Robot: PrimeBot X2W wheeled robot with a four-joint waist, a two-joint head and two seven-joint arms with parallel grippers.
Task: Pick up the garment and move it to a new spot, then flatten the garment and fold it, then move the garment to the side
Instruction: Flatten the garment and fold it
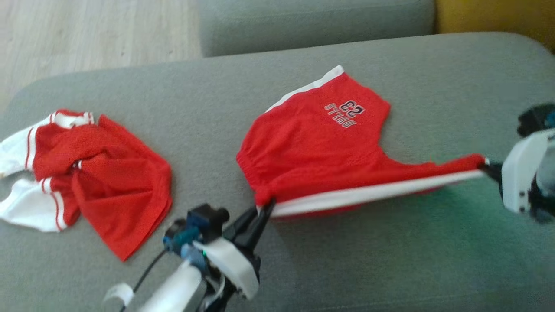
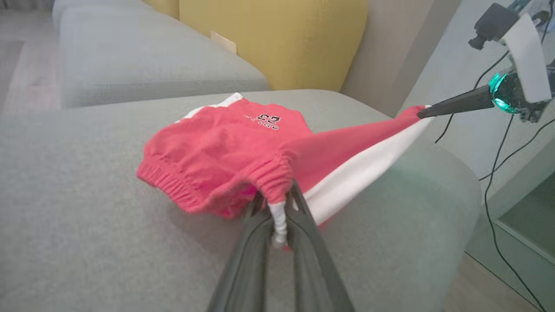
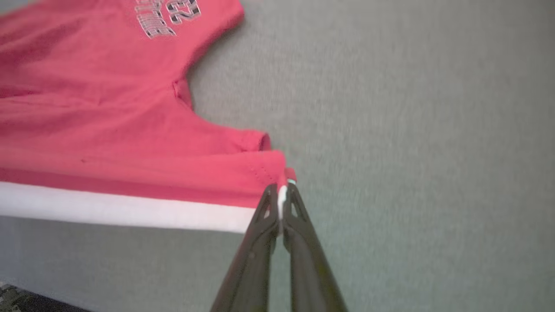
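Observation:
The garment (image 1: 321, 147) is a pair of red shorts with a white side stripe and a "23" print, stretched across the grey sofa cushion (image 1: 303, 260). My left gripper (image 1: 265, 207) is shut on its elastic waistband corner (image 2: 277, 182), the fabric pinched between the fingers (image 2: 303, 216). My right gripper (image 1: 489, 167) is shut on the hem corner of one leg (image 3: 279, 173) at the far right. The edge between both grippers is lifted and pulled taut above the cushion. The rest of the garment (image 3: 108, 108) lies on the cushion.
A second red and white garment (image 1: 86, 173) lies crumpled at the left of the cushion. Another grey cushion (image 1: 312, 21) and a yellow pillow (image 2: 277, 39) stand behind. Wooden floor (image 1: 86, 30) shows beyond the far left edge. Cables (image 2: 498, 173) hang off the right.

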